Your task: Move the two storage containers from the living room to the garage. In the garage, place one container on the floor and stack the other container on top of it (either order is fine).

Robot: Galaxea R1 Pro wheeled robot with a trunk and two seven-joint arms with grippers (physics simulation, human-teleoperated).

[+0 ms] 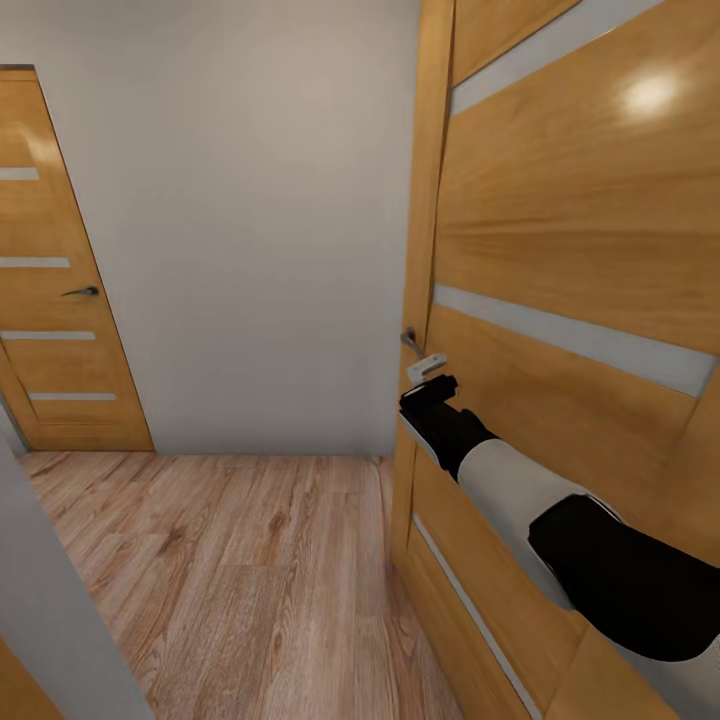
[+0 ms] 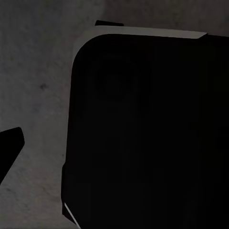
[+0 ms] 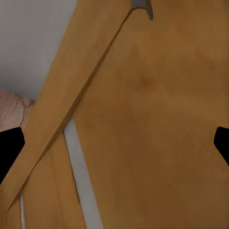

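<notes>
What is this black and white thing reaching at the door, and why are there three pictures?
That is a robot's right arm. The big picture comes from a camera on its head. It looks down at a wood-plank floor, a white wall and two wooden doors. The right gripper is up against the near door, just below its handle. The other two pictures come from cameras on the wrists. The right one sees that door very close, with its fingertips spread wide and holding nothing. The left one sees something dark against a grey surface; I can't tell what it is.
</notes>
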